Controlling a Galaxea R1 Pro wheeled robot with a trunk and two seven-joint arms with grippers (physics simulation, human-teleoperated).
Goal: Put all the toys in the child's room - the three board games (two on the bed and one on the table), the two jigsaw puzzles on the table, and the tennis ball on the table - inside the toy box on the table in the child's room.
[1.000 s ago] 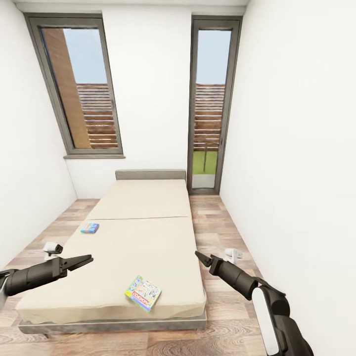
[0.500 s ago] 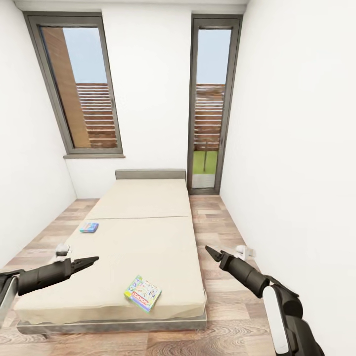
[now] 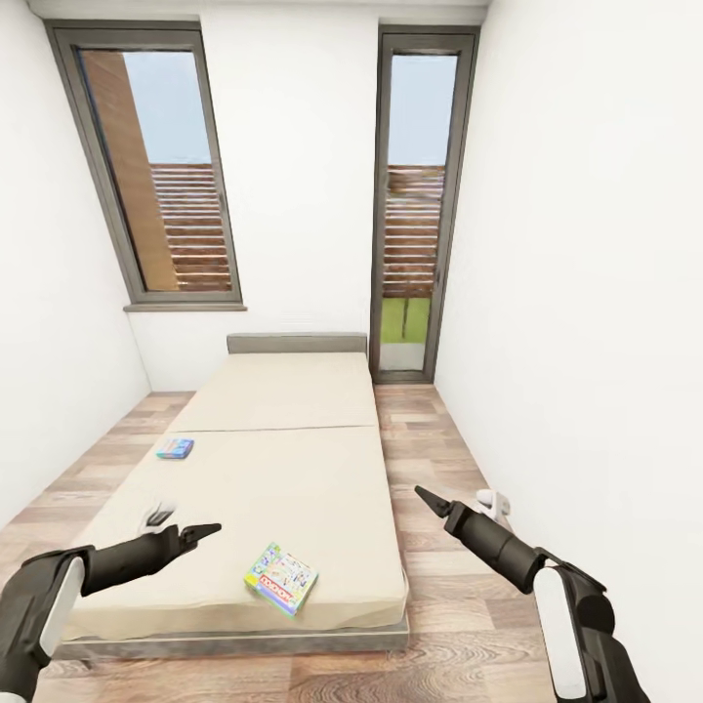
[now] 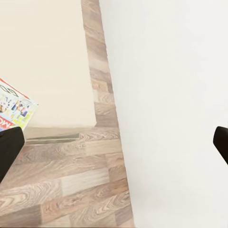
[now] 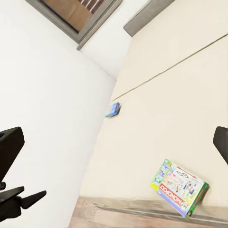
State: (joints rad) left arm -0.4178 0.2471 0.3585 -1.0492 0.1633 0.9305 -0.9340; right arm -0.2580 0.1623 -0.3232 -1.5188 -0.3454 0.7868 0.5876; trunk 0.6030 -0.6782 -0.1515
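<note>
Down at the foot of the bed (image 3: 293,459), near the corner closest to the robot, lay the bigger board game (image 3: 282,579), the green-edged one with the pastel cover, flat on the beige mattress and turned a bit askew. It also showed up in the right wrist view (image 5: 180,187) and just poked into the left wrist view (image 4: 13,110). The small blue-cyan board game (image 3: 176,448) sat further up, right by the bed's left edge, well apart from the big one.

Both arms were held out low in front. The left tool (image 3: 201,533) hovered over the near left part of the mattress, close to the pastel box but not touching it. The right tool (image 3: 427,499) hung off the bed's right side, above the wood floor (image 3: 430,459). In the wrist views each tool's two dark fingers (image 4: 9,149) sat far apart at opposite edges with nothing between them, so both were spread wide and carrying nothing.

Behind the grey headboard (image 3: 297,344) were the white wall and two tall dark-framed windows (image 3: 161,176).
</note>
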